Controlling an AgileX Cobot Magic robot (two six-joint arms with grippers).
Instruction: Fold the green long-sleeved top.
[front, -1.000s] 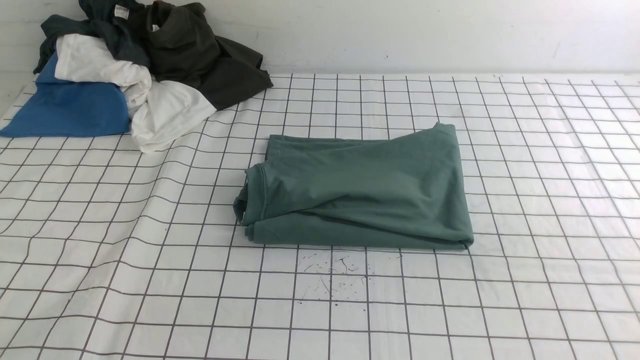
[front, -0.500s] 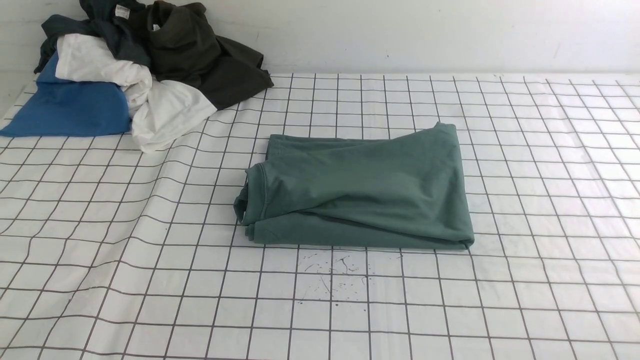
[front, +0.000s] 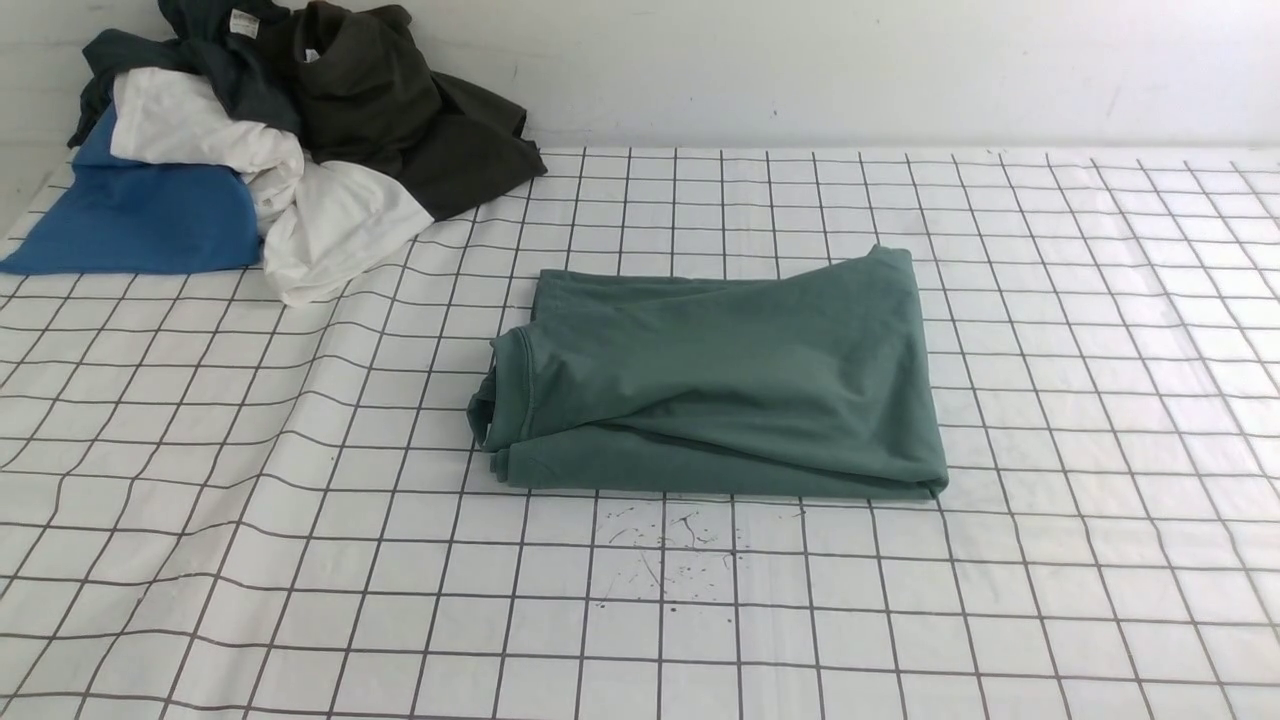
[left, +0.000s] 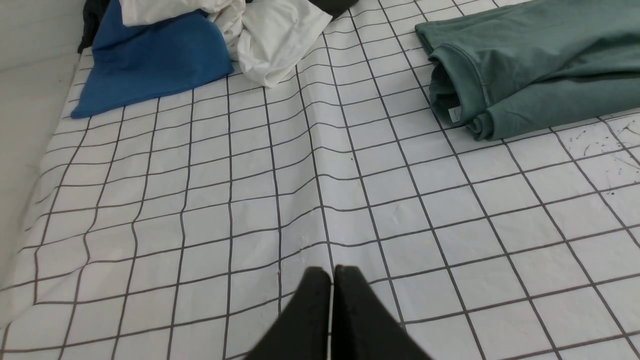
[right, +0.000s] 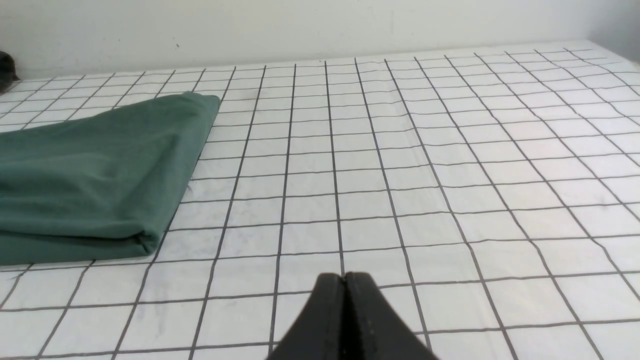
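Observation:
The green long-sleeved top (front: 720, 385) lies folded into a thick rectangle in the middle of the checked cloth, with its ribbed neck opening at the left end. The left wrist view shows that neck end (left: 520, 70) with a small white label. The right wrist view shows the opposite end of the top (right: 95, 175). My left gripper (left: 332, 272) is shut and empty, hovering over bare cloth well short of the top. My right gripper (right: 345, 277) is also shut and empty, off to the top's right side. Neither arm appears in the front view.
A pile of other clothes sits at the far left corner: a blue garment (front: 130, 215), white pieces (front: 330, 225) and a dark olive-black garment (front: 400, 120). The white checked cloth (front: 1050, 400) is wrinkled on the left. Small dark specks (front: 670, 550) mark it near the top.

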